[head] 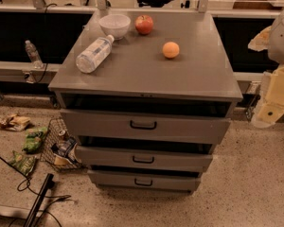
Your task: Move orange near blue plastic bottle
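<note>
Grey bench (132, 77) looks slick, so the orange (171, 49) may roll off it if the claw (269, 109), beside the bench's right edge, wide open, clips it.

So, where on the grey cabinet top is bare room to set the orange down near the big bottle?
Bare: the middle of the grey cabinet top, between the bluish clear plastic bottle and the small round orange, and the whole front strip. Crowded: the back, where bottle cap, white bowl and red apple gather. The gripper hangs beyond the right edge.
</note>
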`<state>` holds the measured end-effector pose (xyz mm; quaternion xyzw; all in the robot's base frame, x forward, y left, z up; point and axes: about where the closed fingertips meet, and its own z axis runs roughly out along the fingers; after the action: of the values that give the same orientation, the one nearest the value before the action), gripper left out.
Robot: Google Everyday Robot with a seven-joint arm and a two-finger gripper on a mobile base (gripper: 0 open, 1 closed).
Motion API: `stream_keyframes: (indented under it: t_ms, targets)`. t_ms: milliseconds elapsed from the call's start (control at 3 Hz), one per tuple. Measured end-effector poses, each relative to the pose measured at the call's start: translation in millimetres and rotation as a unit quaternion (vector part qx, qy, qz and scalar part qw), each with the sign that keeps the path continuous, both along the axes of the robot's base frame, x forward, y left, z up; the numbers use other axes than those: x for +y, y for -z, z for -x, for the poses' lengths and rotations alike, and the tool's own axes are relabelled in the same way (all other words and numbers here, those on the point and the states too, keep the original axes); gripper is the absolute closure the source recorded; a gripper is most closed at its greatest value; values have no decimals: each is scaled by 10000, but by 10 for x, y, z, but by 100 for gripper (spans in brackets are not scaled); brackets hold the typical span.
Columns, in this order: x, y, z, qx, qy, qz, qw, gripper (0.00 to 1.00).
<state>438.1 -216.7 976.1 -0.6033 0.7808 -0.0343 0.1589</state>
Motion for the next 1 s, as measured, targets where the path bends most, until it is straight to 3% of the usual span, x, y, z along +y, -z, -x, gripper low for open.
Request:
stream_keyframes:
  t_ms: [333, 667, 1000]
  targets:
    - [5, 11, -23, -18, 15, -57, 10000, 0]
    - [72, 171, -353, -246, 229, -867, 9957, 0]
    - [40, 434, -1016, -508, 714, -2141, 9729, 0]
